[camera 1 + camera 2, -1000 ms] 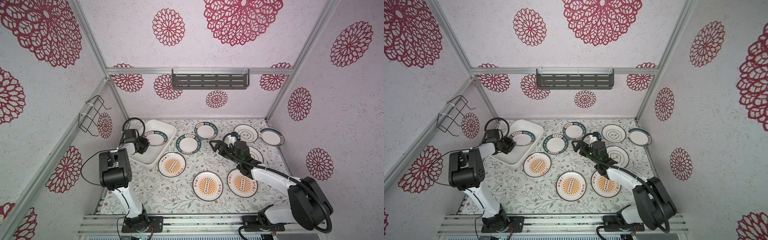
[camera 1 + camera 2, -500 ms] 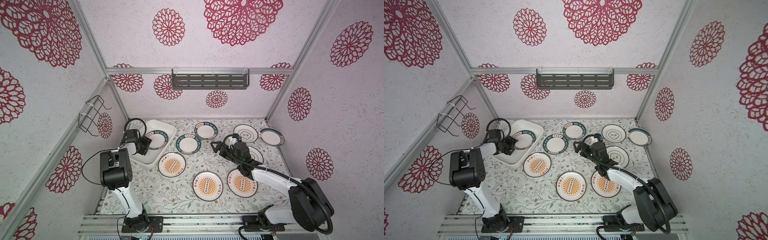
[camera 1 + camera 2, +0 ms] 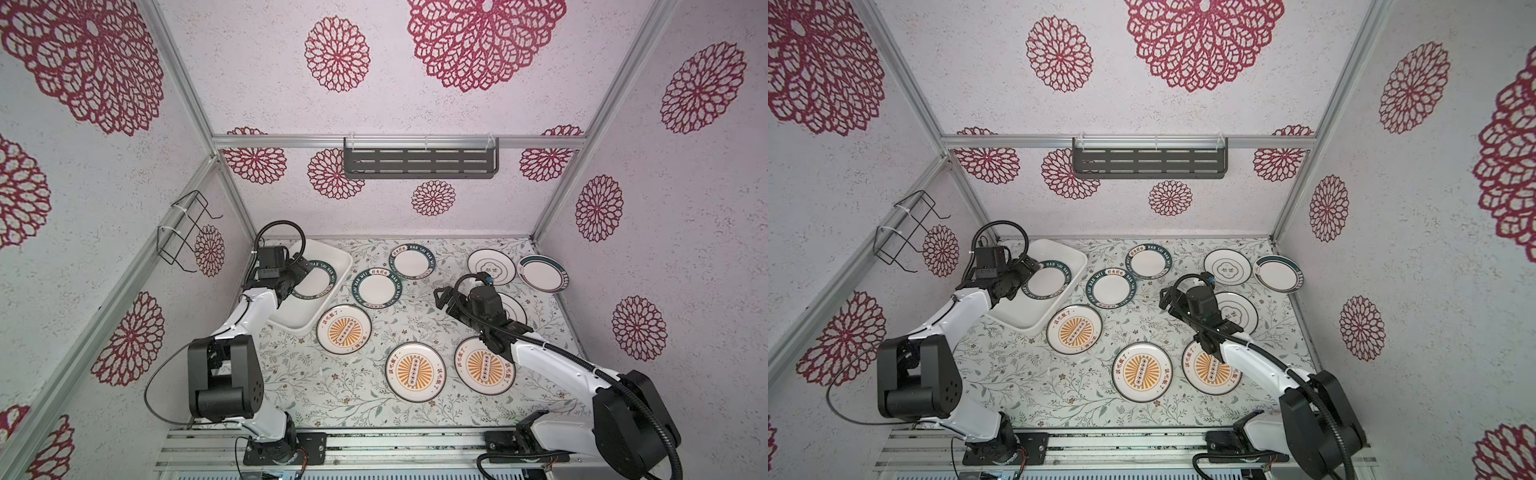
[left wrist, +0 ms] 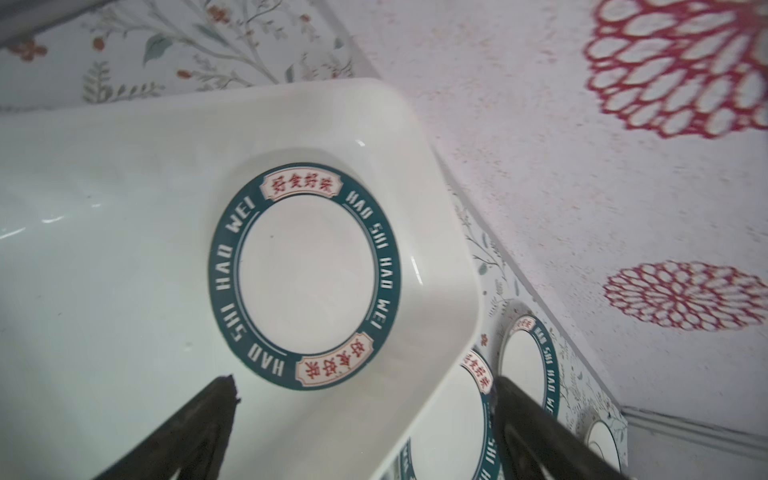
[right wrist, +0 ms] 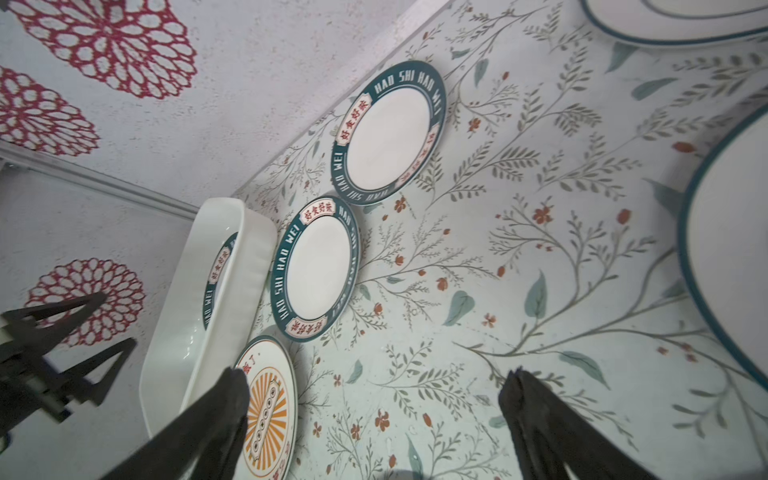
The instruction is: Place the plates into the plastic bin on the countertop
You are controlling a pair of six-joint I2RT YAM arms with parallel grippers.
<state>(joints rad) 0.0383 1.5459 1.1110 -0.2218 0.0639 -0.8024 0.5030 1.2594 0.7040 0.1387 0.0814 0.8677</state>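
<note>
One round white plate with a teal lettered rim (image 4: 305,276) lies in the shallow white plastic bin (image 4: 124,166), far left on the leaf-printed desk (image 3: 332,395), the left hand (image 4: 363,379) and the right hand (image 5: 376,372) both spread and empty; the other plates (image 3: 414,371) look stiff, slippery and breakable, so pinch their raised rims.

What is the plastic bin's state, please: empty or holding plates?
Holding one: a teal-rimmed plate lies flat on the floor of the plastic bin, inside its walls; the floor that shows beside it is bare.

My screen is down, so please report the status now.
Left gripper open, over bin. Right gripper open, empty. One plate in bin; other plates on countertop. Nothing blocking.
</note>
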